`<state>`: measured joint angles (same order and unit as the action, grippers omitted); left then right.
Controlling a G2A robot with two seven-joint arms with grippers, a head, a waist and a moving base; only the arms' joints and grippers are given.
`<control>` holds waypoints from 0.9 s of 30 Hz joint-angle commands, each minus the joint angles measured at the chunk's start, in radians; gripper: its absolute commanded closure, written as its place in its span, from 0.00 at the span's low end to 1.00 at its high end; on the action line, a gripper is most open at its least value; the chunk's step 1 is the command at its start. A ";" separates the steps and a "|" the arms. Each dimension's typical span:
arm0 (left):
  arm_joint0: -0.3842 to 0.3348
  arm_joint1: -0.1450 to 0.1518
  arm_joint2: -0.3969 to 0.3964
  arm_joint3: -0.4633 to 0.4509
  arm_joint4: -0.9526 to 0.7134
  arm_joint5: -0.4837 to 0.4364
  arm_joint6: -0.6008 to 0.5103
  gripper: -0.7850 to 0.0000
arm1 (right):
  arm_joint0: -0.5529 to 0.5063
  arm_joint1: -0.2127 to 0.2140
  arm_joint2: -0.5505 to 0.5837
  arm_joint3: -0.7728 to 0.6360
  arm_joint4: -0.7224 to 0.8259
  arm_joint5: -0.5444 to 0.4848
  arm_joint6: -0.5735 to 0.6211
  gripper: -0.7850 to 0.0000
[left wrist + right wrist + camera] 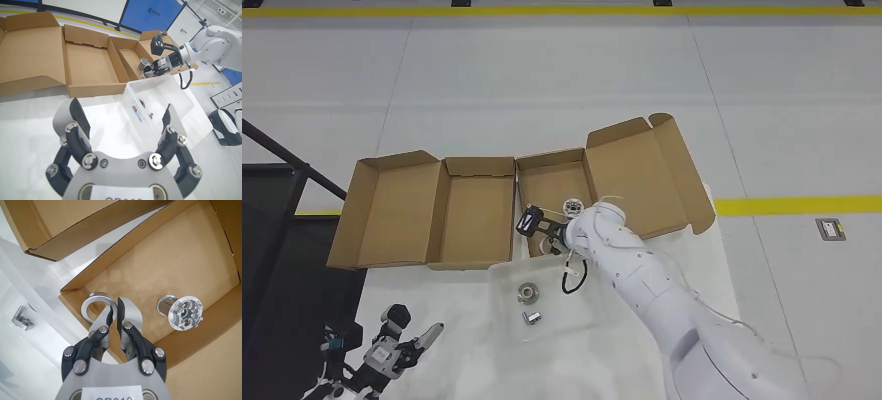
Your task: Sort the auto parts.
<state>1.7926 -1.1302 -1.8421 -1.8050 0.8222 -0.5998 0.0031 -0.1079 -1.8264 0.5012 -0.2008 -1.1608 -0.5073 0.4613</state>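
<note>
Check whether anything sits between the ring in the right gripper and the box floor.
Nothing visible blocks it. The right gripper holds the ring above the near corner of the cardboard box; the flanged part lies on the floor, apart to one side.

White table [457, 300]; yellow floor line [797, 206] (blue panels [145, 17] farther off).

My right tool [114, 311] is pinching a flat silver ring [98, 296] by its rim, holding it over the near wall of the right-hand cardboard box [552, 180] toward the desk's far edge. A slotted, flanged hub [181, 313] is resting inside that box, flange uppermost. A round bushing [529, 292] and a small drilled bracket [22, 320] are lying apart in the clear bin [130, 85].
</note>
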 commanded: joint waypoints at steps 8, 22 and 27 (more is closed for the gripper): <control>-0.001 0.000 -0.002 0.001 0.001 0.002 0.003 0.00 | -0.004 -0.019 0.003 0.016 -0.007 0.101 0.016 1.00; -0.002 -0.001 -0.002 0.002 0.000 0.008 0.000 0.00 | 0.008 -0.020 0.018 0.037 -0.014 0.160 -0.023 0.69; -0.003 -0.001 0.000 0.002 0.000 0.010 -0.002 0.00 | 0.012 -0.012 0.025 0.031 -0.018 0.156 -0.099 0.71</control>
<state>1.7893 -1.1312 -1.8423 -1.8036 0.8221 -0.5896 0.0011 -0.0964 -1.8395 0.5251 -0.1684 -1.1774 -0.3494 0.3775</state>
